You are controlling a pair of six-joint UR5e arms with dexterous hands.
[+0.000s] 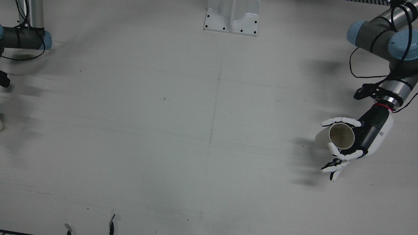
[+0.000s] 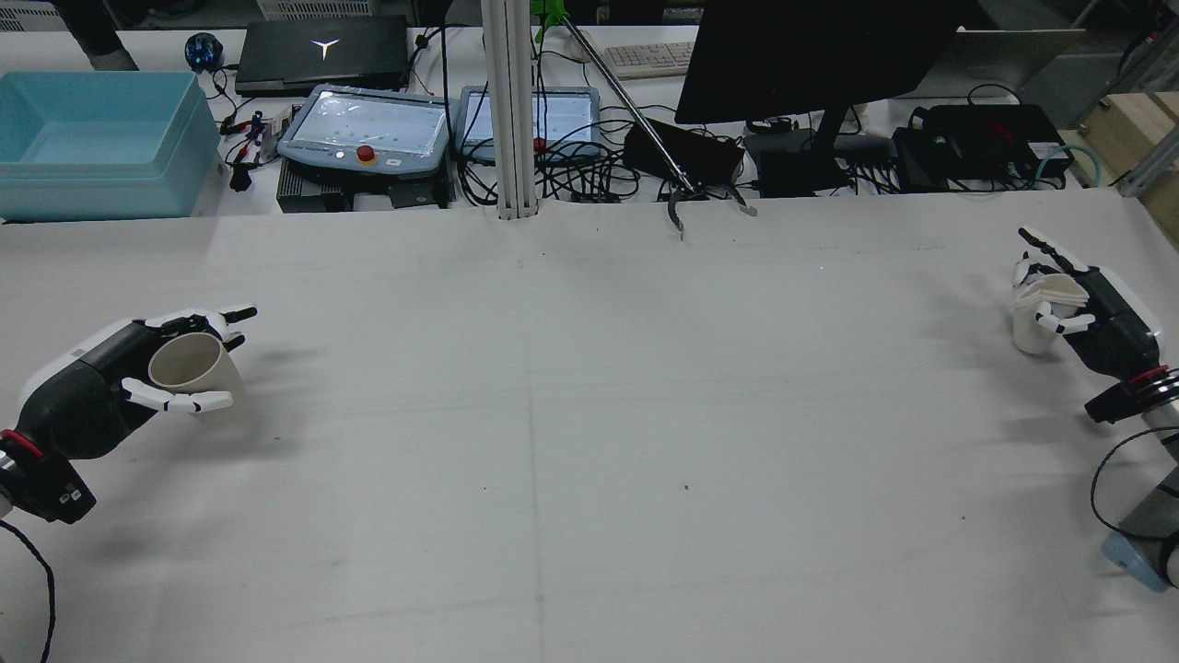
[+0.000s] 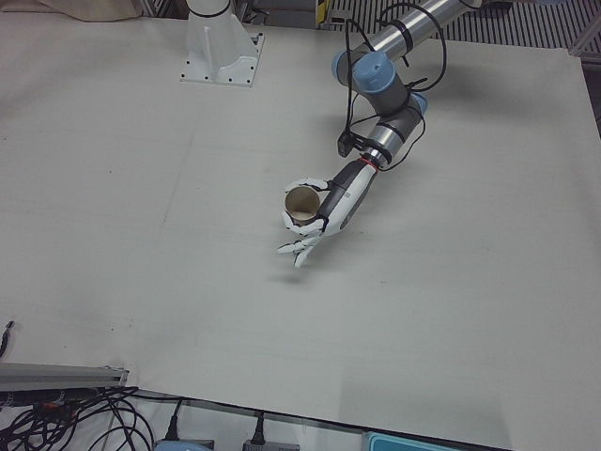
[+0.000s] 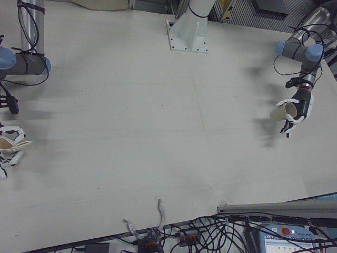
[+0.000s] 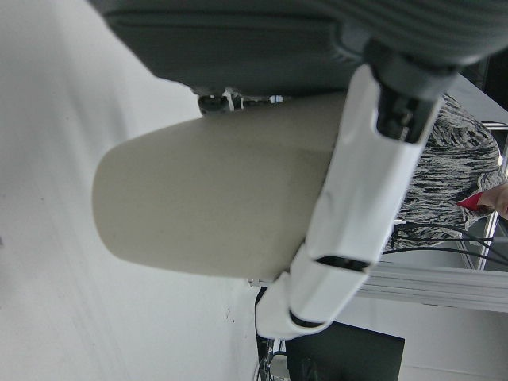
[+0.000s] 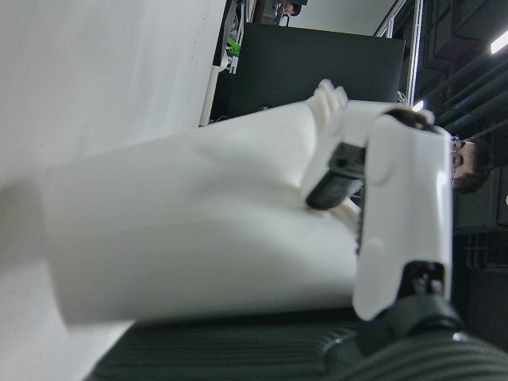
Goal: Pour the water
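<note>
my left hand (image 2: 97, 391) wrapped round beige cup (image 2: 192, 365) at table's (image 2: 589, 442) far left, mouth up for receiving. right hand (image 2: 1087, 313) squeezing white cup (image 2: 1036, 318) at far right, rim dented, upright so nothing spills. cups well apart.

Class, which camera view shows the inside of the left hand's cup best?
The front view: it looks straight into the paper cup in the left hand. Rear and left-front views show its mouth obliquely; the left hand view shows only its outside.
</note>
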